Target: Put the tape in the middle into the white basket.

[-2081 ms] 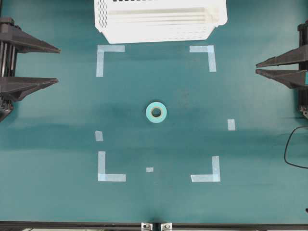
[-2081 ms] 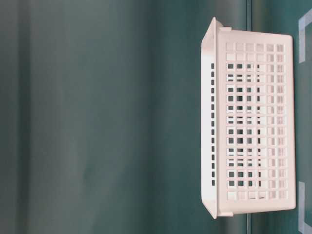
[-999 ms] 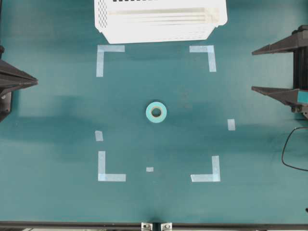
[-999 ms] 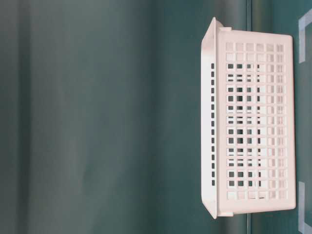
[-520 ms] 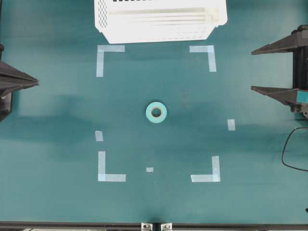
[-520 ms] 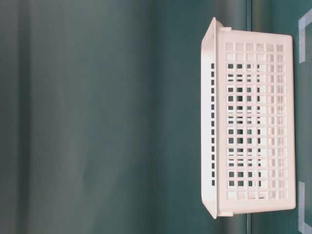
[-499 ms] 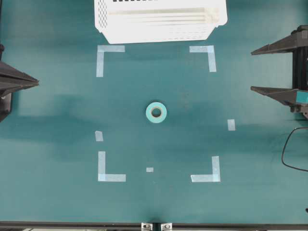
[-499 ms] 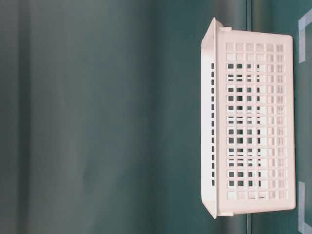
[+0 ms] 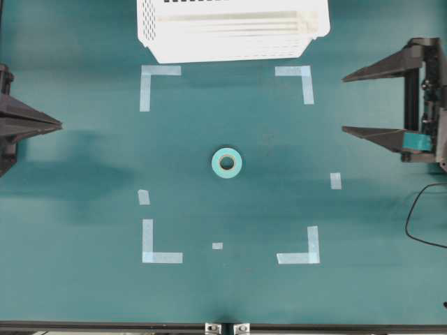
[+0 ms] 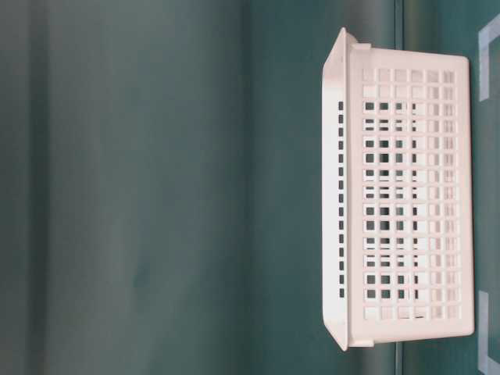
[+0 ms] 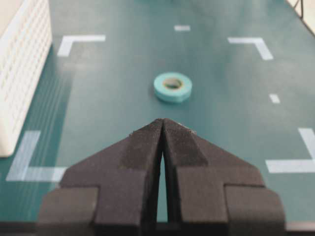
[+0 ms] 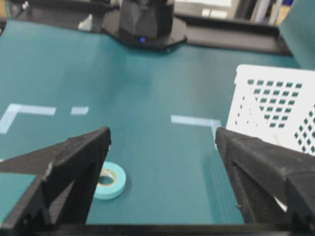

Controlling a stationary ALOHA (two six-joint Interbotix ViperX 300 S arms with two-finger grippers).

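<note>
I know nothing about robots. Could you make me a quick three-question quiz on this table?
1. True or false: the tape is in the basket.
2. Which claw is wide open: A left, B right?
3. Fill in: the tape lies flat inside four pale corner ____.

Key: 1 false, it lies on the table; 2 B, the left one is shut; 3 marks.

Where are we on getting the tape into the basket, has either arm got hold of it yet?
Done: nothing yet. The tape lies flat mid-table inside the taped corner marks, untouched. In hand: the right gripper stands wide open at the right edge, facing the roll; the left gripper is shut at the left edge, holding nothing. Left: reach, grasp, carry and drop into the white basket at the far edge.
</note>
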